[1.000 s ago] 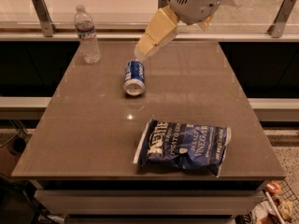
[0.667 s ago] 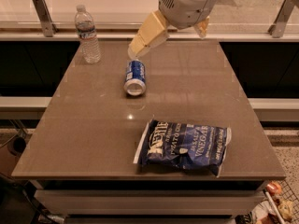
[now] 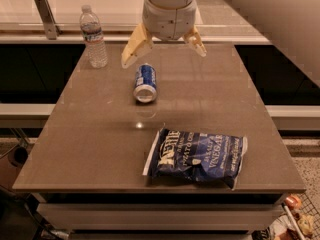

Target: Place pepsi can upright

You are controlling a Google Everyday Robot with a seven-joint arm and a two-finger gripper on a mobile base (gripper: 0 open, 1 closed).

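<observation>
- Gripper (image 3: 164, 57): hangs above the far half of the table (image 3: 90, 149), its two pale fingers (image 3: 135, 49) spread wide apart and holding nothing.
- Pepsi can (image 3: 145, 83): lies on its side on the table, just below the gripper and a little nearer the viewer, closer to the finger on the picture's left. It touches neither finger. One silver end faces the viewer; the blue wall bears white markings too small to read.
- Water bottle (image 3: 93, 36): clear plastic, upright and capped, at the far table edge, beside the gripper on the picture's left. Its fill level cannot be told.
- Chip bag (image 3: 197, 156): dark blue, lying flat, well apart from the gripper at the near edge. White lettering reads "Kettle" and "Vinegar".
</observation>
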